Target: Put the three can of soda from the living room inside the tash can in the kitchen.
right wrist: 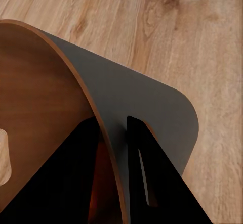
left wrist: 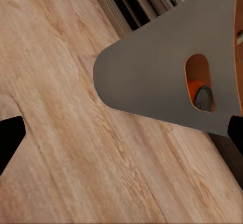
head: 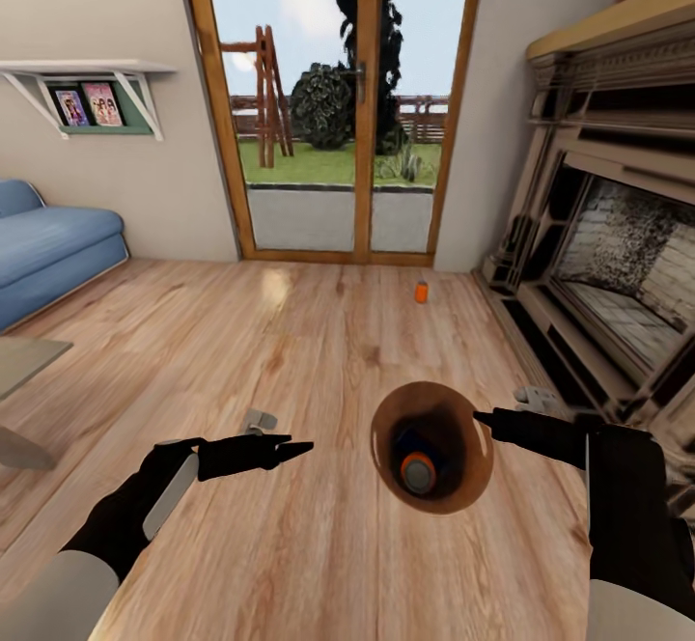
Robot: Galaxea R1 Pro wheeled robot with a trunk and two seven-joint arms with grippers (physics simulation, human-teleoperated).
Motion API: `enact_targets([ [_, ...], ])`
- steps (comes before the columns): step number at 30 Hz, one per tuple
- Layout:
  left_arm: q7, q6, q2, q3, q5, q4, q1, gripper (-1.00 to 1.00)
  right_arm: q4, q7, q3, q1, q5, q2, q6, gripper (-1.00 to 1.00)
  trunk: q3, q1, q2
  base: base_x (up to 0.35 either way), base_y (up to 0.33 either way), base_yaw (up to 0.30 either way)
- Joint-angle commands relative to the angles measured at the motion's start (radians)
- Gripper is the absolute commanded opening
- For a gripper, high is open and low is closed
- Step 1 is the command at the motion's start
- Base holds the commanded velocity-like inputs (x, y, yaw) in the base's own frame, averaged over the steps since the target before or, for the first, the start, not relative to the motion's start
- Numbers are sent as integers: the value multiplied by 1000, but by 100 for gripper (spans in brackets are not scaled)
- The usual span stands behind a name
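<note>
My right gripper (head: 480, 417) is shut on the rim of the trash can (head: 382, 426), a grey tapered bin that is brown inside. In the right wrist view its fingers (right wrist: 76, 178) straddle the bin's wall (right wrist: 147, 102), one inside and one outside. An orange soda can (head: 418, 470) lies in the bin's bottom, with a dark shape beside it that I cannot make out. The can (left wrist: 200, 91) also shows through the slot handle in the bin's grey side (left wrist: 152, 72). A second orange can (head: 421, 292) stands on the floor near the glass doors. My left gripper (head: 290, 449) hangs open left of the bin, holding nothing.
The brick fireplace (head: 598, 264) runs along the right, close to my right arm. A blue sofa (head: 48, 245) and a glass table corner (head: 24, 356) are at the left. Glass doors (head: 338, 100) stand ahead.
</note>
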Motion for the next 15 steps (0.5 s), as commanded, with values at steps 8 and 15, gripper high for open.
enact_targets([
  [8, -2, 1, 0, 2, -3, 16, 1, 100, -1, 3, -10, 0, -31, -1, 15, -100, 0, 0, 0, 339, 0, 0],
  [15, 0, 1, -2, 1, -4, 16, 0, 100, -1, 3, -12, 0, -31, -1, 15, -100, 0, 0, 0, 339, 0, 0],
])
